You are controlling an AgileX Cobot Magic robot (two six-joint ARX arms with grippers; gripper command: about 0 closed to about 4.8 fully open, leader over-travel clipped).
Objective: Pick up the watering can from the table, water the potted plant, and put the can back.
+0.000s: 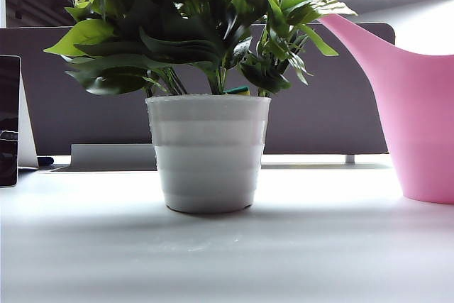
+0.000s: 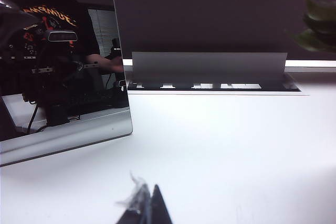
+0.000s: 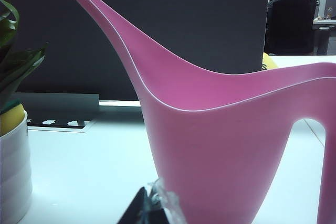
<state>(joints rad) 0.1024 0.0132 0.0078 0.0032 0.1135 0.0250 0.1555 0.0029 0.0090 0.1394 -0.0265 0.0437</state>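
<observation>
The potted plant [image 1: 208, 104] stands upright near the middle of the table [image 1: 227, 260]. Its pot is round, white and tapered toward the base, with soft horizontal ribs on a matte wall. The leaves are broad and a little glossy, some bright green and some dark green, and they spread wider than the pot.

The watering can [image 1: 418, 118] stands on the table to the right of the plant, apart from the pot. It is made of smooth pink plastic with a slight shine. Its long spout becomes narrow toward the tip and rises toward the leaves; the tip is close to the foliage. In the right wrist view the can [image 3: 220, 145] fills most of the picture, and an open handle loop shows at its far side.

The table is flat, plain and white-grey, without gloss.

The right hand [image 3: 149, 211] shows only as a dark tip with crinkled clear film, just beside the can's body; its fingers are together and hold nothing. The left hand [image 2: 147, 208] is a similar dark tip low over bare table, near a leaning dark glossy panel [image 2: 63, 61]; I cannot tell whether it is together or apart.
</observation>
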